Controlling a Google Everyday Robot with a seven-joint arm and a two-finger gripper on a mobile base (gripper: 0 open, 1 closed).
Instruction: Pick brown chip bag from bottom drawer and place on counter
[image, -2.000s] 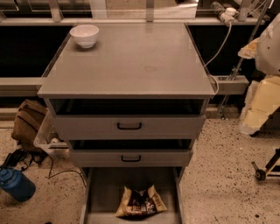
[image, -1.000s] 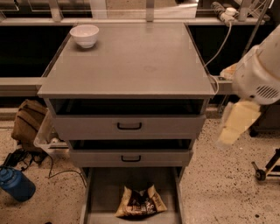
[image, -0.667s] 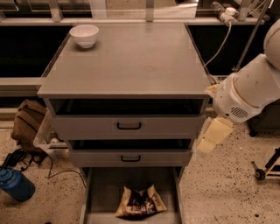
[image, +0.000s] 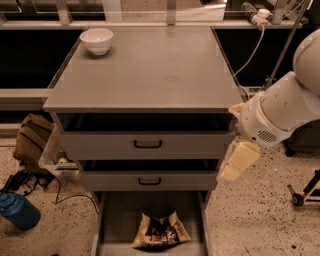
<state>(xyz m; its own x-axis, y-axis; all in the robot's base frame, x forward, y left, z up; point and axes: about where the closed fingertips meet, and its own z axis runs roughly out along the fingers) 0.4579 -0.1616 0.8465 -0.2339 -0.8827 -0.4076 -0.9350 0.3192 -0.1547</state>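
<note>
Camera view: cream end effector (image: 239, 161), grip I cannot tell, is hovering above-right of the grey metal bottom drawer (image: 125, 215), likely to reach its crinkled brown chip bag (image: 161, 231).

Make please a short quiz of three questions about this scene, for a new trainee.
1. True or false: the brown chip bag lies on the counter, not in the bottom drawer.
2. Where is the gripper?
A) inside the bottom drawer
B) just right of the middle drawer, at its level
C) touching the brown chip bag
3. Which object stands at the back left of the counter?

Key
1. False: the bag lies on the floor of the open bottom drawer.
2. B
3. The white bowl.
</note>
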